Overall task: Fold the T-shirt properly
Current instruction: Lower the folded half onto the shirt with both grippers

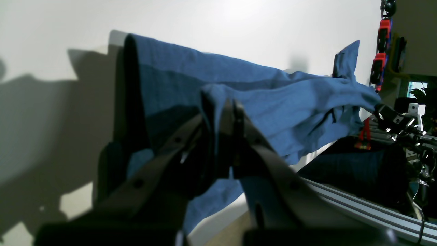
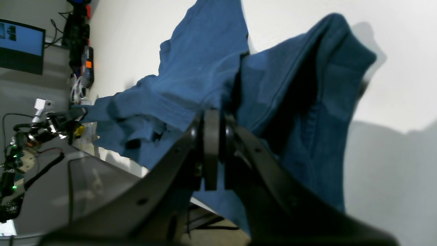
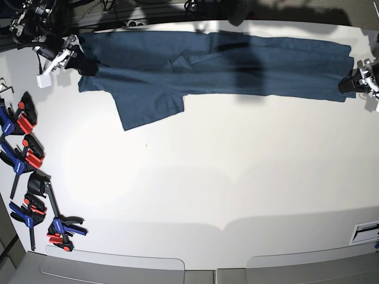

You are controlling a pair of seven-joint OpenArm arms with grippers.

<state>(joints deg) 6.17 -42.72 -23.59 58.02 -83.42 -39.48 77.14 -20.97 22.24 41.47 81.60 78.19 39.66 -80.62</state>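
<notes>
Up close in the left wrist view, the left gripper (image 1: 222, 112) has its dark fingers (image 1: 239, 119) clenched on a bunched edge of the T-shirt (image 1: 273, 102). From that pinch the blue cloth runs away in a long, slack band over the white counter (image 1: 51, 41), and its far end meets the other arm's gripper at the right edge of the picture. A fold of the cloth stands up on the left and throws a dark shadow on the counter.

Next, the right wrist view shows the right gripper (image 2: 211, 126) with its fingers (image 2: 210, 136) pressed together on another part of the T-shirt (image 2: 205, 68). One flap rises to the upper right (its inside lies in shadow), while the rest of the cloth stretches off to the left toward the opposite gripper, small and far in this view. A dark monitor (image 2: 20, 46) sits at the upper left.

Finally, from the base view, the T-shirt (image 3: 237, 65) lies spread in a long strip along the far edge of the counter (image 3: 207, 177), held at both ends: the right gripper (image 3: 80, 64) at the picture's left, the left gripper (image 3: 349, 87) at its right. One sleeve points toward the near side. Several red and blue clamps (image 3: 23, 154) lie along the counter's left edge, well apart from the cloth.
</notes>
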